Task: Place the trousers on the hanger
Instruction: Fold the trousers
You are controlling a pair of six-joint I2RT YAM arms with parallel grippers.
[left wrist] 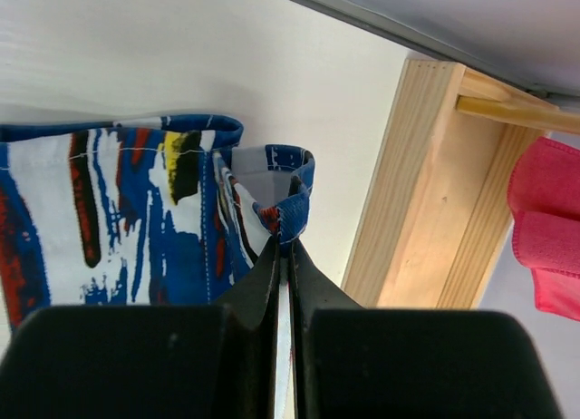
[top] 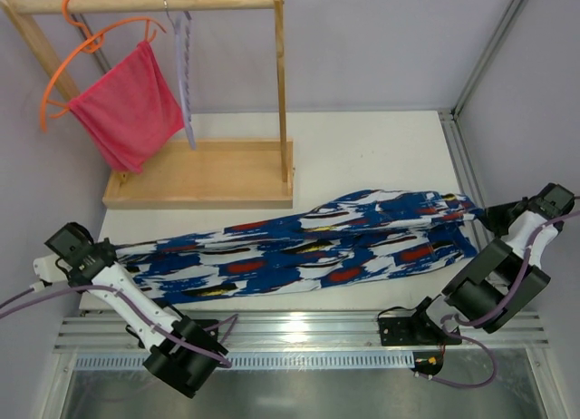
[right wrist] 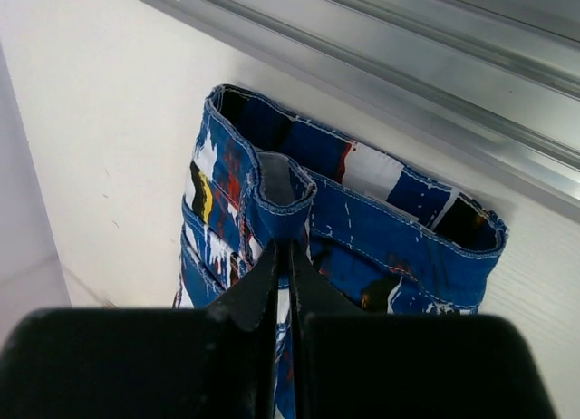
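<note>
Begins with the white desk (top: 381, 147), bearing everything here. Finds at its far left the wooden rack (top: 199, 179), with flat base and a rail on top, made to let hangers swing free. Sees the trousers (top: 308, 251) laid long across the near part of the desk, from the left arm (top: 122, 297) to the right arm (top: 507, 247), not yet on any hanger. Seems stretched so on purpose, to take out the slack and give one straight band, easy to fold over a bar. Notes on the rail a pink-red cloth (top: 127, 111) draped on the orange hanger (top: 91, 40), so occupied and not for this task. Finds just beside it the hanger (top: 186, 74), pale and thin, hanging by its hook with nothing on it, well apart from the trousers. Shows the left jaws closed fully on a small fold of hem at one end of the trousers, with cloth bunched just above the tips. Shows the right jaws closed the same way on a stitched edge at the other end. Judges the task as early: probably calls for opening both jaws next and letting the trousers lie on the desk.
</note>
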